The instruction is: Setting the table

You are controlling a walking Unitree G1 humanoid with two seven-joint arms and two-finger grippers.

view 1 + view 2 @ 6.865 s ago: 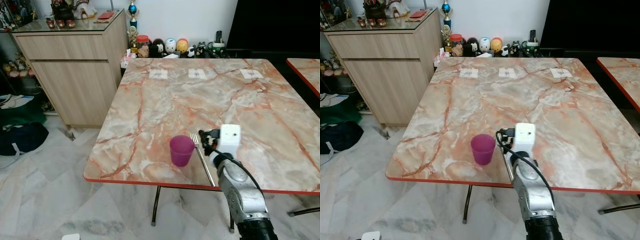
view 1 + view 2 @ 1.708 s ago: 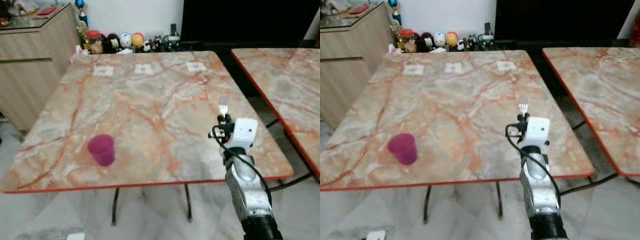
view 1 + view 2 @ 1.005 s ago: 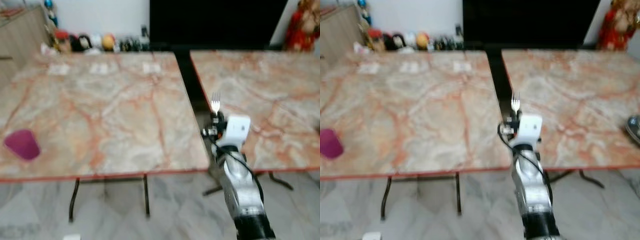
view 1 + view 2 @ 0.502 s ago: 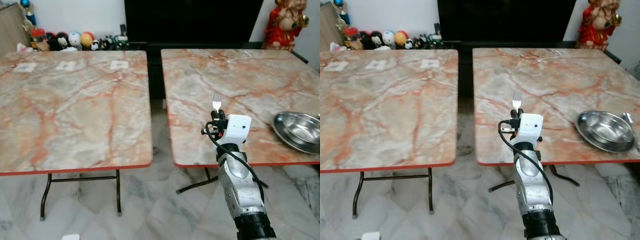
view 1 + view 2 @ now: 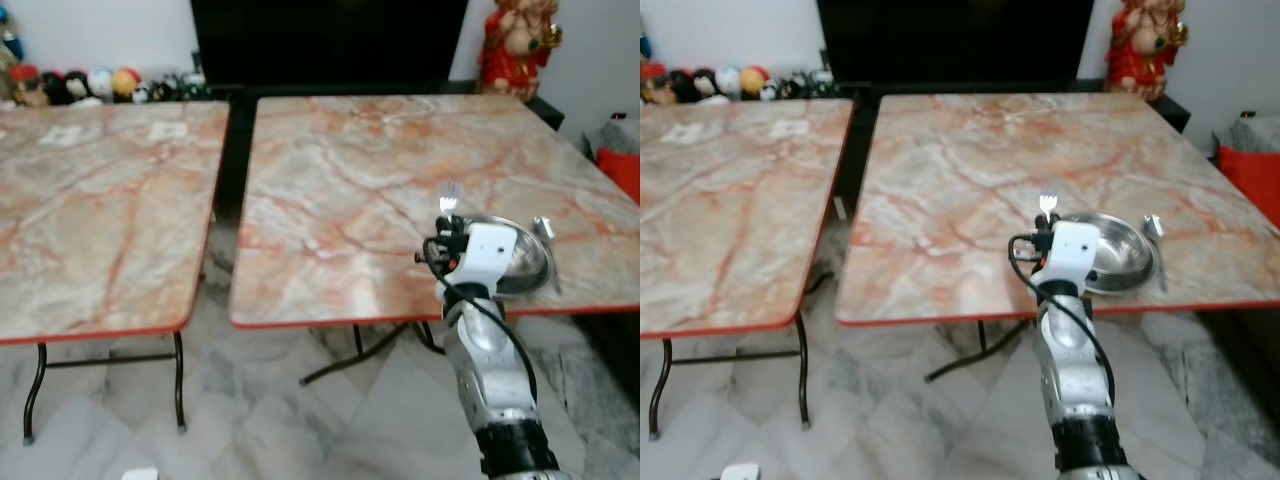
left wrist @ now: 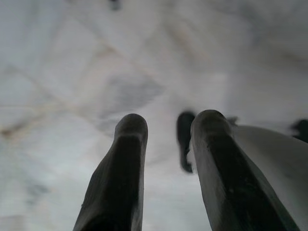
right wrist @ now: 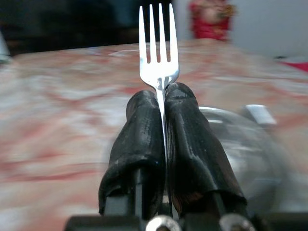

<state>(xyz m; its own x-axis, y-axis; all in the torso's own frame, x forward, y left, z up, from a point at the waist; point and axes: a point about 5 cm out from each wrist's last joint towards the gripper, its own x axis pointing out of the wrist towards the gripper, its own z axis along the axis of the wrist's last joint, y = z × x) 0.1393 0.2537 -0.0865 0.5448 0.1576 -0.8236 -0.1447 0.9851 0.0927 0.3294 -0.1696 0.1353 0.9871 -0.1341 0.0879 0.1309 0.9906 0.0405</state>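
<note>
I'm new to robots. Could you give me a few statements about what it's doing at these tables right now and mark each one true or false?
1. The right gripper is clamped on a fork. True.
2. The fork's tines point down. False: they point up.
3. A metal bowl sits on the right table. True.
4. The bowl is at the table's far edge. False: it is by the near edge.
5. The left gripper holds a spoon. False: its fingers are open and empty.

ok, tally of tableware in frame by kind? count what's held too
Forks: 1, held upright in the right gripper, fork.
Bowls: 1, steel bowl near the table's front edge.
Spoons: 1, spoon, lying just right of the bowl.
Total: 3
</note>
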